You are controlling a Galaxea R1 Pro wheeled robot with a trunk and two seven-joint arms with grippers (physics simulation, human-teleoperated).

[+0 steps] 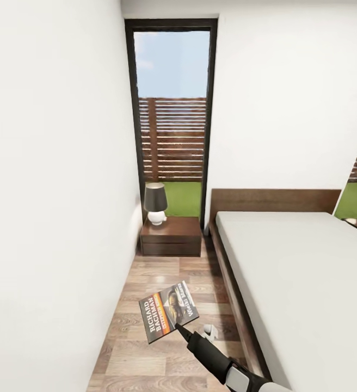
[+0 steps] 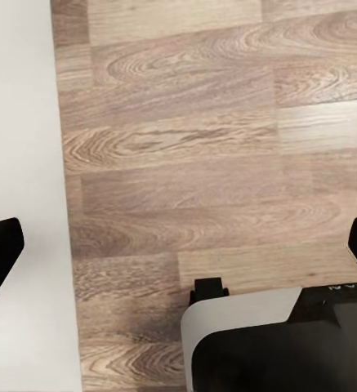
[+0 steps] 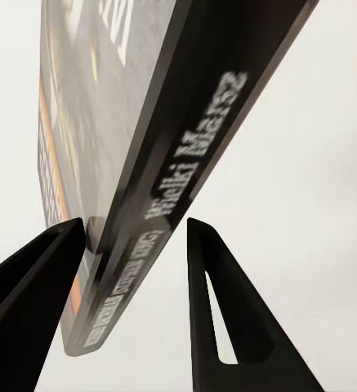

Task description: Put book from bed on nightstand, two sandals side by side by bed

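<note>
Gripping book (image 1: 168, 311) by its lower edge, right gripper (image 1: 179, 328) holds it above floor (image 1: 146, 359). Nightstand (image 1: 170, 236) lies straight ahead, beside bed (image 1: 303, 283). Left gripper (image 2: 178, 253) spread, holding nothing.

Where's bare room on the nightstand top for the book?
The nightstand top is bare right of the lamp, toward the bed; the left rear is crowded by the lamp. The right gripper holds the book above the floor strip between wall and bed.
</note>
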